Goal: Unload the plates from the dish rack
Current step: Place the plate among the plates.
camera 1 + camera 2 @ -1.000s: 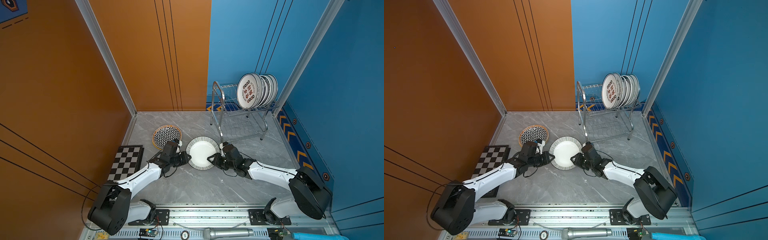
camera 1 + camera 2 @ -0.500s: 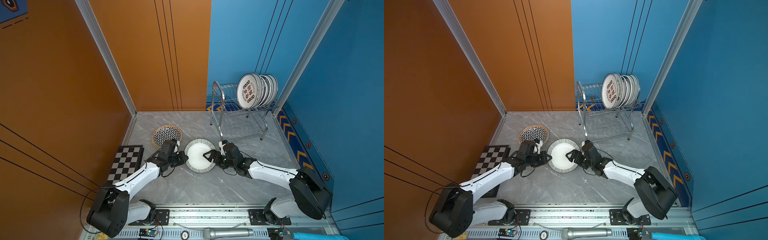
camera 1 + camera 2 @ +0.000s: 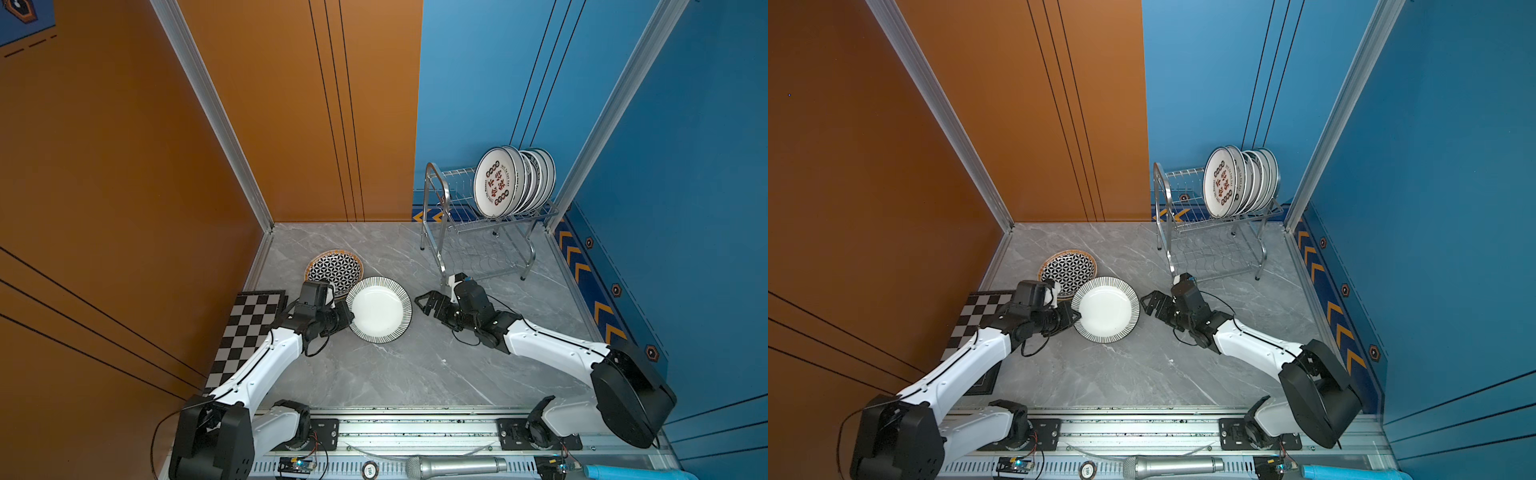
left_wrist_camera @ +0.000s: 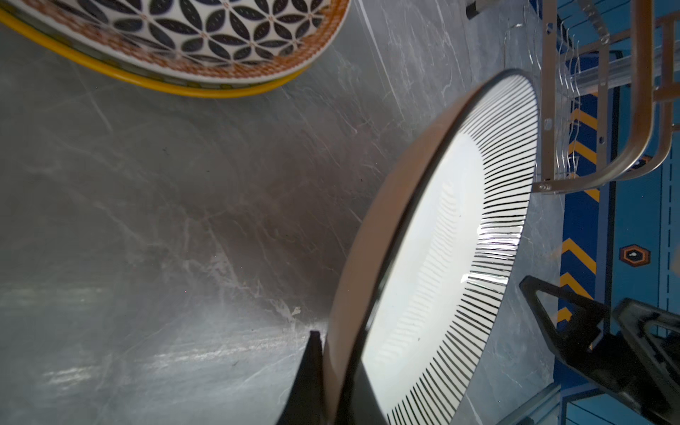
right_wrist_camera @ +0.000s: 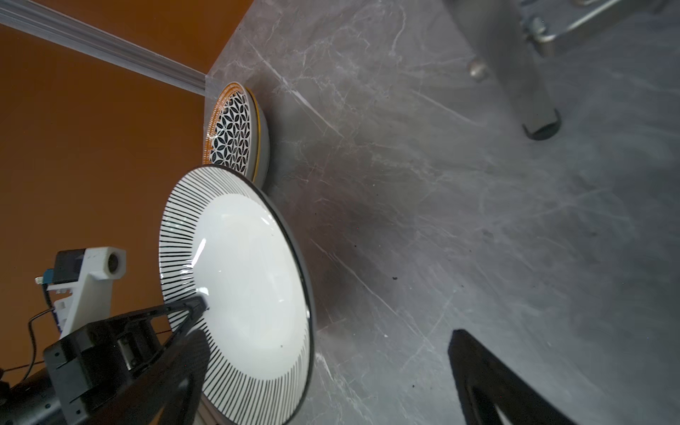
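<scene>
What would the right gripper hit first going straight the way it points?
Probably the near rim of the striped plate, whose far edge the left gripper grips. The right gripper stands open, aimed at it across a short gap; their relative heights are hard to judge.

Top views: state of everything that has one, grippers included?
White plate with black-striped rim: tilted, held by its rim.
Left gripper: fingers shut on that plate's rim.
Right gripper: fingers open, clear of it.
Black-and-white flower-patterned plate: flat, atop a yellow-rimmed plate.
White ceramic plates with red-black characters: upright in the upper tier.
Shiny steel wire dish rack: lower tier bare.
Black-and-white chequered board: flat, partly under the left arm.
</scene>
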